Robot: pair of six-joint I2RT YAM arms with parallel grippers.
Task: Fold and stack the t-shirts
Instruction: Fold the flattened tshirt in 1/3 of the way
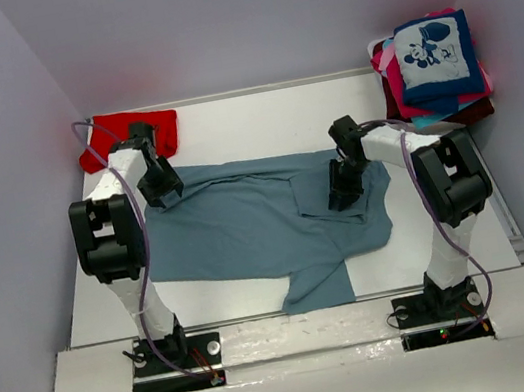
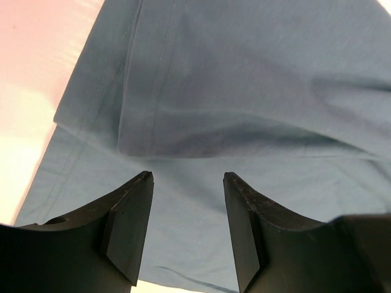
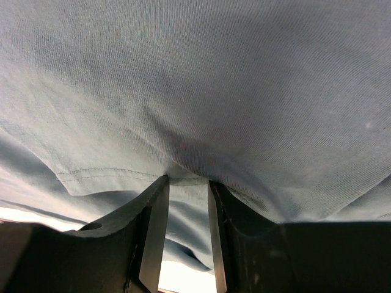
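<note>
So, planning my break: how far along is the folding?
Done: a folded stack at the far right. In hand: the grey-blue t-shirt, spread out, right gripper at its hem, left gripper open above it. Left: finishing it, then the red t-shirt.

arms point(image 1: 125, 167): white links, black joints | cables point(image 1: 146, 247): purple | fingers point(image 2: 128, 226): black, tapered

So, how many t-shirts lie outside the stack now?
2. The grey-blue t-shirt lies spread across the middle of the table. The red t-shirt lies bunched at the far left corner. Another one may be hidden under them.
</note>
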